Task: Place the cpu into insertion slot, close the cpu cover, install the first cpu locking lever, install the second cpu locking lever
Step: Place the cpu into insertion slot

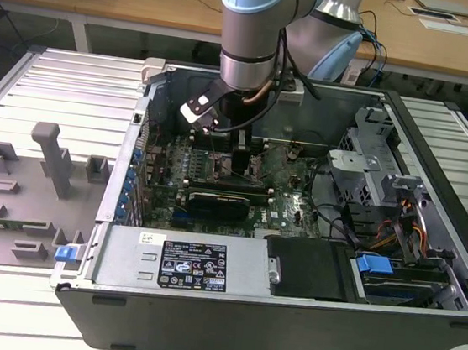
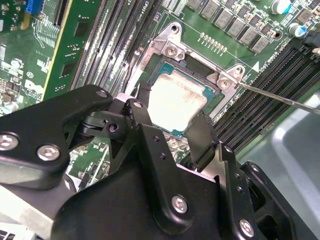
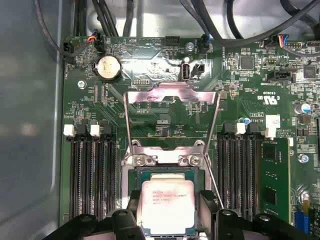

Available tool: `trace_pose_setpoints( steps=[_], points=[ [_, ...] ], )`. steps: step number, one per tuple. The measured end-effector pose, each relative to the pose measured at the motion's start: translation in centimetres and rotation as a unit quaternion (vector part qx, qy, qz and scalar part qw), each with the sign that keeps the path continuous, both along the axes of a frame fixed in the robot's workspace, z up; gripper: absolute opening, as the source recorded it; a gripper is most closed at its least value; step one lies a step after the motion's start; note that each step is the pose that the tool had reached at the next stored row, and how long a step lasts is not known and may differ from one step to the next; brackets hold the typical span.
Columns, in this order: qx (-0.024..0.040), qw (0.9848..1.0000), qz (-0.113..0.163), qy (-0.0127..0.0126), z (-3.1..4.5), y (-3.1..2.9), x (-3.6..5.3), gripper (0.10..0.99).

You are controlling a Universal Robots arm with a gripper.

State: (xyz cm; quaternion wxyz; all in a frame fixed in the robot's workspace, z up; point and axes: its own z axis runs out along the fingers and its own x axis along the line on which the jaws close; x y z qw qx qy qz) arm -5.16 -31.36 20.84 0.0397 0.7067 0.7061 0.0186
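The tool is pinched on the cpu, one black finger against each of two opposite edges. In the second wrist view the same grip shows, the tool holding the cpu at the insertion slot. Whether the chip is fully seated cannot be told.

The cpu is slightly rectangular, so it has a long axis. It lies flat, its dull metal top and print facing up. Its edges run parallel to the silver rim of the insertion slot and to the black memory slots on either side.

The cpu cover stands swung open, hinged at the edge of the slot away from the tool and tipped back over the green motherboard. A thin metal lever angles out from a corner of the slot.

In the exterior view the arm reaches down into an open computer case on a slatted table, with the tool low over the board.
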Motion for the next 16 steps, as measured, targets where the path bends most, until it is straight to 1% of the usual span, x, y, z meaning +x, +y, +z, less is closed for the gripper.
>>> trace_pose_setpoints(
  steps=[1,6,7,8,13,14,16],
  points=[
    [-0.0003,1.0,0.0,0.0,0.13,0.0,0.0,0.569],
    [-0.0003,1.0,0.0,0.0,0.21,0.0,0.0,0.569],
    [-0.0003,1.0,0.0,0.0,0.23,0.0,0.0,0.553],
    [-0.0003,1.0,0.0,0.0,0.24,0.0,0.0,0.424],
    [-0.0003,1.0,0.0,0.0,0.31,0.0,0.0,0.125],
    [-0.0003,1.0,0.0,0.0,0.32,0.0,0.0,0.106],
    [-0.0003,1.0,0.0,0.0,0.35,0.0,0.0,0.106]
  ],
)
